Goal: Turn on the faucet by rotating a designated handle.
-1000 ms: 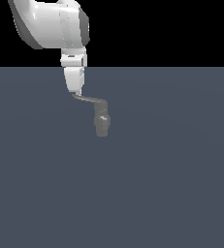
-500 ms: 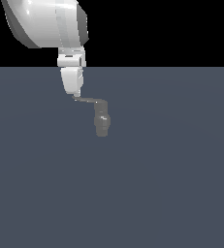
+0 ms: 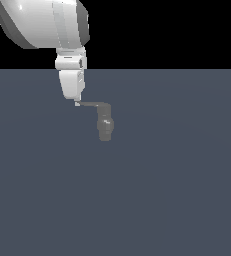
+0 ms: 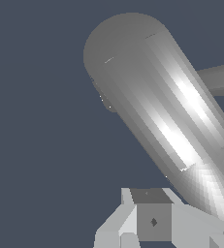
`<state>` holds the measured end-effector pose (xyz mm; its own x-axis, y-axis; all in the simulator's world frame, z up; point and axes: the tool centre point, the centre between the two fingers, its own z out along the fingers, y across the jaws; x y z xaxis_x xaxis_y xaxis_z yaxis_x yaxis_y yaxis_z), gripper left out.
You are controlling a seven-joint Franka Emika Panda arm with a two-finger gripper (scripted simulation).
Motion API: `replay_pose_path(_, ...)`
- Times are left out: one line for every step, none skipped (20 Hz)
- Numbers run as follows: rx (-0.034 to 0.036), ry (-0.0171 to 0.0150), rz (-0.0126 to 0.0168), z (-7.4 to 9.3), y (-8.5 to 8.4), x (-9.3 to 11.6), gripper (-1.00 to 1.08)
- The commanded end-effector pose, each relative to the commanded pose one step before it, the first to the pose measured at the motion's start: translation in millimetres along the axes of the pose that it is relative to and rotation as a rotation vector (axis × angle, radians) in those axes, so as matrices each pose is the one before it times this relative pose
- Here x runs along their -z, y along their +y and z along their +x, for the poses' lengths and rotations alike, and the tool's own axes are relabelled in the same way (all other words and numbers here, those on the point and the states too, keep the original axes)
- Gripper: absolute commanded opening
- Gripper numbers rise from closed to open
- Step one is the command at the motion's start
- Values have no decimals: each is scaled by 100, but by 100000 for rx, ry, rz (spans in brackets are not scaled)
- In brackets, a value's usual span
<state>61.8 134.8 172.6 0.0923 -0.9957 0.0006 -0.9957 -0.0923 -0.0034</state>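
Observation:
The faucet (image 3: 105, 128) is a small dull grey stubby cylinder standing on the flat dark floor in the exterior view. Its thin grey handle (image 3: 93, 104) juts from the top toward the exterior view's left. My gripper (image 3: 77, 102) hangs from the white arm, with its tip at the handle's far end and touching it or nearly so. The fingers look pressed together, holding nothing. In the wrist view the handle (image 4: 152, 101) fills the picture as a thick shiny grey bar. My gripper (image 4: 152, 220) sits right beside it. A second grey bar (image 4: 220, 77) crosses behind.
The white arm (image 3: 42, 22) fills the upper part of the exterior view's left side. Flat dark grey-blue floor (image 3: 177, 200) surrounds the faucet, with black background above it.
The arm has drifted slightly toward the exterior view's left and looks a little larger. The gripper tip stays at the handle's end. The faucet body has not moved, and the handle's far end has gone down, so it is now nearly level.

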Motion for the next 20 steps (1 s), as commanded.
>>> replay_pose_path(354,-80,-363,-375,863,22,-100)
replay_pose_path(0,0,0,0,0,0,-100)
replay_pose_path(-278,146,470,259,-420,106,-100)
replay_pose_path(0,0,0,159,259,6,-100)
replay_pose_path(23,-15,-40,148,256,-18,-100)
replay_pose_path(0,0,0,161,262,6,-100)
replay_pose_path(0,0,0,162,264,6,-100)
replay_pose_path(23,-15,-40,151,260,-17,-100)
replay_pose_path(0,0,0,163,266,6,-100)
replay_pose_path(23,-15,-40,152,262,-17,-100)
replay_pose_path(0,0,0,165,269,6,-100)
replay_pose_path(23,-15,-41,154,265,-17,-100)
replay_pose_path(0,0,0,166,271,7,-100)
replay_pose_path(0,0,0,167,272,7,-100)
replay_pose_path(23,-14,-41,157,268,-17,-100)
replay_pose_path(0,0,0,169,275,7,-100)
replay_pose_path(23,-14,-41,158,270,-17,-100)
replay_pose_path(0,0,0,170,277,7,-100)
replay_pose_path(23,-13,-41,159,272,-17,-100)
replay_pose_path(0,0,0,171,278,7,-100)
